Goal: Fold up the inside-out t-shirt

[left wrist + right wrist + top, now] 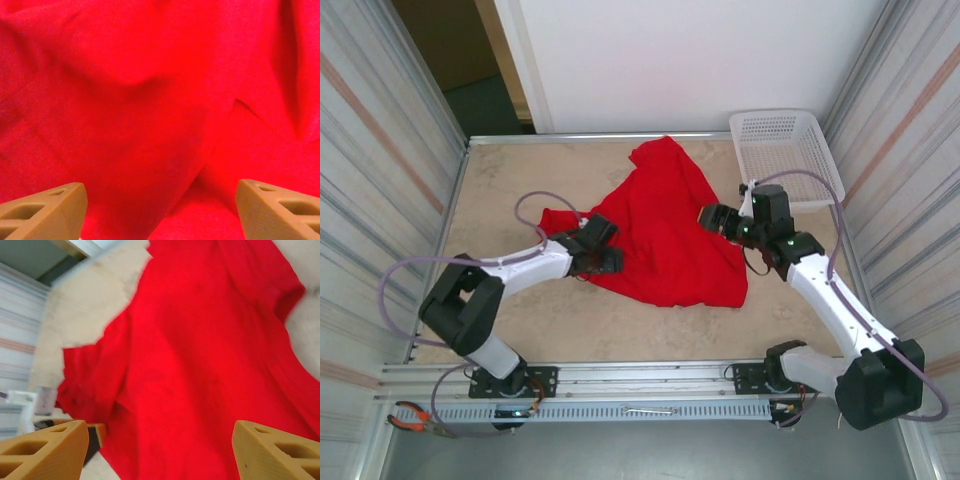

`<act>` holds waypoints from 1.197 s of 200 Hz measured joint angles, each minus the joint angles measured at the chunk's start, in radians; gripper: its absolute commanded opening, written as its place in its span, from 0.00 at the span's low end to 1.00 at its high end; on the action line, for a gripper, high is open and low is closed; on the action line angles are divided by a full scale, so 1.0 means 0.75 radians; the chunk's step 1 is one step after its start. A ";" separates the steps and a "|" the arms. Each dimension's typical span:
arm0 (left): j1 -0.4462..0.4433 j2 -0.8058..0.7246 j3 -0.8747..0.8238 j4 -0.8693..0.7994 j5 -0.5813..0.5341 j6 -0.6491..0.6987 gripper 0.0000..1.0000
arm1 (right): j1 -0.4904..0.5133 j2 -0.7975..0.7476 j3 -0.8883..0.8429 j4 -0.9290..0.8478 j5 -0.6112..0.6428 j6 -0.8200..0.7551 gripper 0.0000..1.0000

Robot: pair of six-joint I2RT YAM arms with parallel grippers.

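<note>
Flanking, mid-frame: my left gripper (601,249) and right gripper (711,218), jaws wide, holding nothing.
Risk: inside-out t-shirt (660,235) lies crumpled; pinching several layers would bunch my fold.

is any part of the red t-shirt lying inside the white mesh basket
No, the bright red cotton t-shirt lies crumpled on the beige table, clear of the white plastic mesh basket.

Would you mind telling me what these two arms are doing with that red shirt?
The two arms are working on folding the red t-shirt, which lies crumpled and unfolded on the table. The left tool and right tool sit at its opposite sides, both open and gripping nothing. A white basket stands far right.
</note>
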 measured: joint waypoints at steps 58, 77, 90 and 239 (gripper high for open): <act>0.035 0.099 0.103 -0.040 -0.125 0.130 0.00 | -0.001 -0.203 -0.135 -0.039 0.038 0.028 0.74; 0.082 0.097 0.182 -0.075 -0.122 0.185 0.00 | -0.011 -0.264 -0.143 -0.063 0.045 0.028 0.75; 0.139 0.096 0.285 -0.109 -0.094 0.239 0.00 | -0.022 -0.290 -0.143 -0.076 0.047 0.028 0.75; 0.840 0.297 0.779 -0.213 0.402 0.166 0.80 | -0.052 -0.270 -0.243 -0.197 0.055 0.017 0.84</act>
